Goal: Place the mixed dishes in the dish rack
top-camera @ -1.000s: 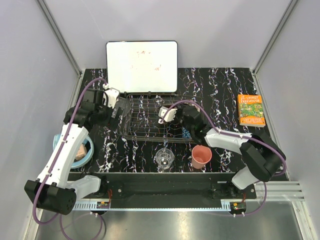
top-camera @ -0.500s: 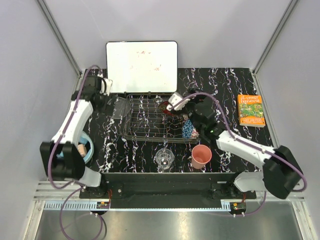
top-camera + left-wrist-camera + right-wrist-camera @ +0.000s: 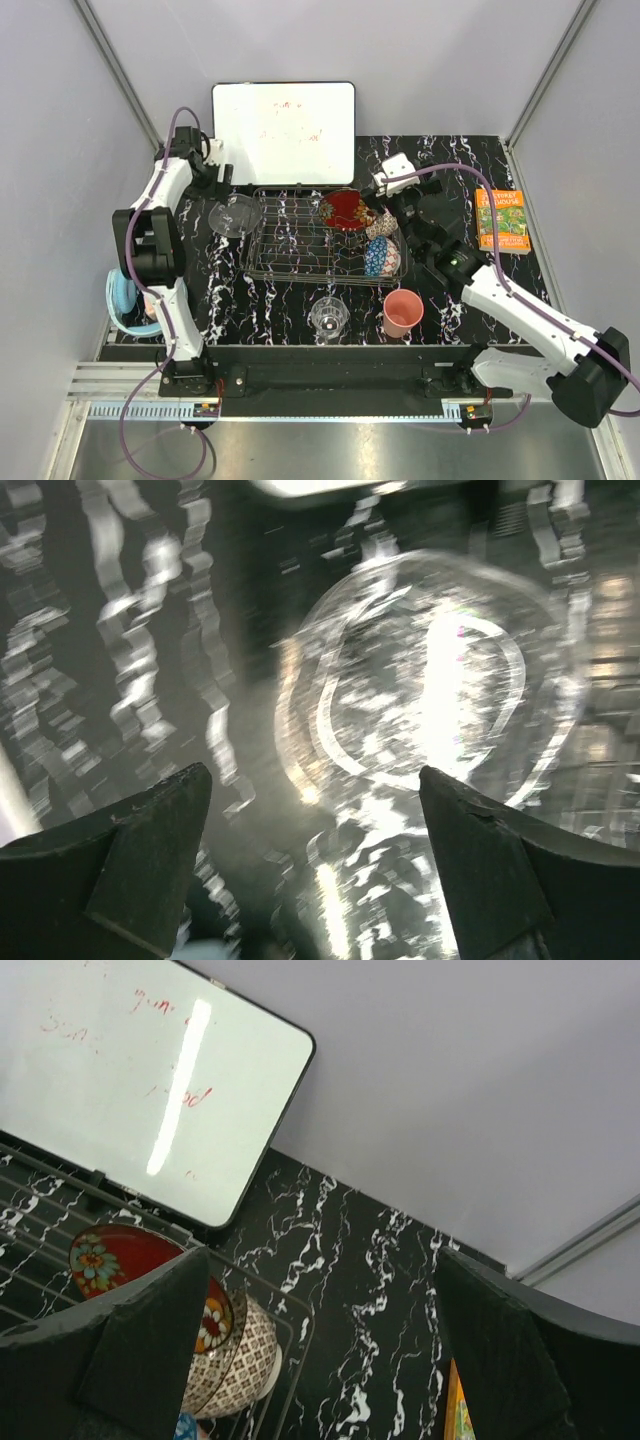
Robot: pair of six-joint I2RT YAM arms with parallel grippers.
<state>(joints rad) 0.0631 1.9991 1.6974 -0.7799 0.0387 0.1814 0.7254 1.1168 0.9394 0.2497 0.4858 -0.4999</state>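
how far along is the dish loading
Done: red patterned bowl, beige netted-pattern bowl, blue mosaic bowl sit in the dish rack. In hand: nothing; right claw open, left claw open facing the clear glass plate beside the rack. Left: plate, glass tumbler, pink cup.

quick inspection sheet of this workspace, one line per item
surface: black white-veined tabletop, no spill seen
job's things: thin-wire metal dish rack holds red patterned bowl, beige netted-pattern bowl, blue mosaic bowl at its right end; clear glass plate lies beside its left end; clear glass tumbler, pink plastic cup stand in front
clutter: white whiteboard, orange book, light blue basin
grippers: left gripper open over plate; right gripper open, empty
cables: purple cable along each arm
surroundings: grey walls
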